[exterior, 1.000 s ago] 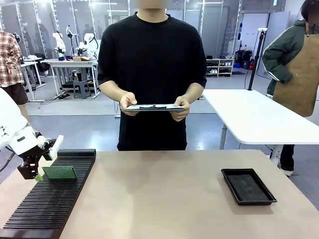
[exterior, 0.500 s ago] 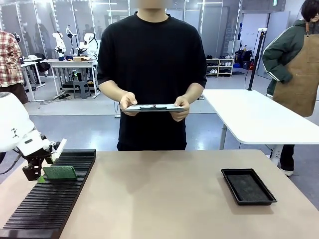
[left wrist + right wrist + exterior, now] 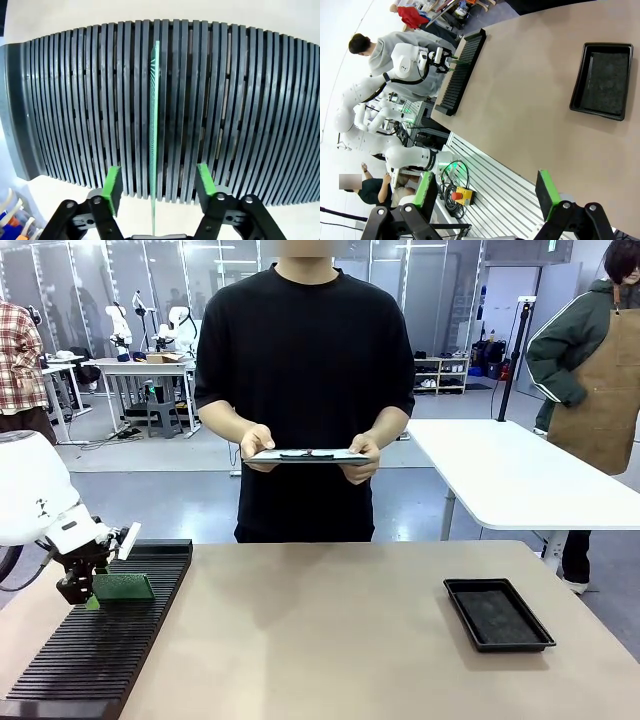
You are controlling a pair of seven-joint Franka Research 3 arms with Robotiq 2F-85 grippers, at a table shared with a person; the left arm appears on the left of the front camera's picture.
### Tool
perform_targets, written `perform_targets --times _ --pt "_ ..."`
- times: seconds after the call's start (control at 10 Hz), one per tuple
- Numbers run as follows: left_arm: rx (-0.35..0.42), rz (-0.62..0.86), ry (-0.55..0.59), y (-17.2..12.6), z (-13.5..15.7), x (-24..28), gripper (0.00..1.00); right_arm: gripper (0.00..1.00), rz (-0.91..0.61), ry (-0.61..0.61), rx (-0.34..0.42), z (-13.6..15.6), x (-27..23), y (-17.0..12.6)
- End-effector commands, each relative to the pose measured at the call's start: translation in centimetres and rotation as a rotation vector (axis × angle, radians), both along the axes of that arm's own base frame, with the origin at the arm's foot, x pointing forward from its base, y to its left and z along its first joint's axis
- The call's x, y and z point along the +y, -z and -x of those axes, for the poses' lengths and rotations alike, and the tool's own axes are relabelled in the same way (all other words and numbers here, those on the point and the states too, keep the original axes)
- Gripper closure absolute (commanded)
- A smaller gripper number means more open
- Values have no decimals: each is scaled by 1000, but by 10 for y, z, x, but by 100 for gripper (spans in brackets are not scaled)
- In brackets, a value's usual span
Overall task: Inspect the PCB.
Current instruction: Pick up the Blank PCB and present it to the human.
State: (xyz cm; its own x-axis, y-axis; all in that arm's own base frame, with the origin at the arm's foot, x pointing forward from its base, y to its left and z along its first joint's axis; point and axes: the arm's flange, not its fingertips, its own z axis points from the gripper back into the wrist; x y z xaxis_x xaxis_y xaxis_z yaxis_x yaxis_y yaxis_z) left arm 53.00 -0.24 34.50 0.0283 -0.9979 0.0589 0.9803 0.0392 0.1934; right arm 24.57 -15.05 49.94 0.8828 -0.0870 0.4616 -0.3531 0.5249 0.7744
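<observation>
Far left, front view: left pincer (image 3: 93, 592), black two-finger type with green pads, sits at the left end of the thin, flat, dark green rectangular PCB (image 3: 124, 587). The PCB stands upright on its long edge in a slot of the black plastic slotted rack (image 3: 100, 655), toward the rack's far end. Its broad face is to the camera and its long axis runs left-right, along the slats. The rack lies at the left edge of the tan table (image 3: 330, 640).

Left wrist view: PCB (image 3: 153, 125) is seen edge-on, a thin green line running straight away down one slot of the rack (image 3: 240, 100). Its near end lies between the fingers of the left pincer (image 3: 158, 172). Jaws are apart. The green pads (image 3: 112, 182) stand clear on either side, with the board roughly centred and touching neither.

Centre, far side: person holds a flat grey clipboard (image 3: 308, 455) level in both hands.

Right: shallow black rectangular tray (image 3: 480, 583) on the table, well apart from the rack.

Right wrist view: right pincer (image 3: 487, 192), jaws apart, faces across the table, with the tray (image 3: 577, 85) farther off.
</observation>
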Motion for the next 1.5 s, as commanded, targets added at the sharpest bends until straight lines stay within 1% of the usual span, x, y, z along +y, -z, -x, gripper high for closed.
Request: perform_targets --times 0.0,0.2,0.3,0.4,0.9,1.0,1.2,1.3,1.4 --pt "22 -4 -9 -3 -6 0 100 0 -4 -7 -22 -1 -1 -3" --pt "17 -7 -10 -5 -7 -3 100 0 -4 -7 -22 -1 -1 -3" --pt "19 -13 -12 -4 -8 -3 97 0 -4 -7 -22 -1 -1 -3" --pt "19 -18 -14 -5 -7 -3 100 0 -4 -7 -22 -1 -1 -3" --pt "14 -37 -10 -16 -5 -7 100 0 -4 -7 -22 -1 -1 -3" --pt "16 -21 -13 -24 -2 -11 100 0 -4 -7 -22 -1 -1 -3" --pt "-25 15 18 -67 19 -17 100 0 -4 -7 -22 -1 -1 -3" --pt "-20 55 5 -90 31 -17 100 0 -4 -7 -22 -1 -1 -3" --pt "9 85 -65 -112 45 -15 100 0 -4 -7 -22 -1 -1 -3"
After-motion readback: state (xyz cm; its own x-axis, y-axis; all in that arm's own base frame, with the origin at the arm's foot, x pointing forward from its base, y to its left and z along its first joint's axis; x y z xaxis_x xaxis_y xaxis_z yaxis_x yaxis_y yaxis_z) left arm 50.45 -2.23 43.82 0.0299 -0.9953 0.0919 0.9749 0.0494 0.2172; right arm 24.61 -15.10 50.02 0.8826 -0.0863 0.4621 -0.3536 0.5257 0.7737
